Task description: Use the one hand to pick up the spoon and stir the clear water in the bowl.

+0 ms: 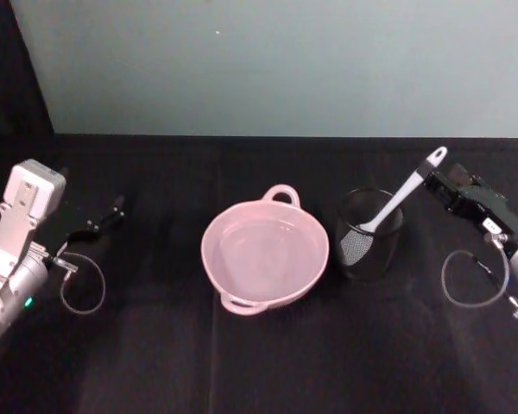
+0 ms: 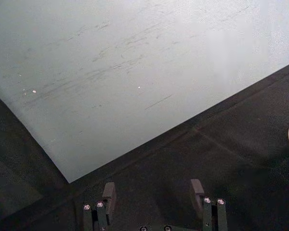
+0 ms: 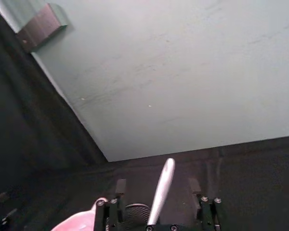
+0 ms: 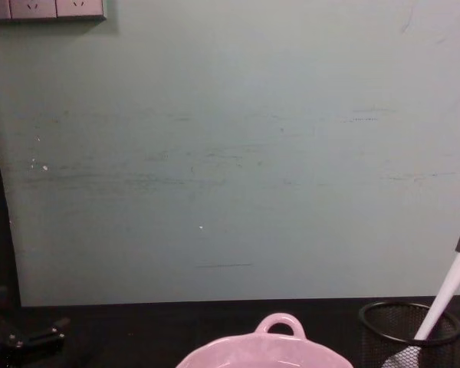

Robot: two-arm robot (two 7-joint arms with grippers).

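While the spoon (image 1: 399,194) stands blade-down in the mesh cup (image 1: 369,235) beside the bowl (image 1: 265,252), its handle slants up toward the right gripper (image 3: 159,192), whose spread fingers flank it in the right wrist view. The left gripper (image 2: 154,192) rests open, well apart.

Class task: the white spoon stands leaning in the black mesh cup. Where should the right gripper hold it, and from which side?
Grip the spoon at its upper handle, coming from the robot's right. Its blade sits in the mesh cup, and the handle leans toward the open right gripper.
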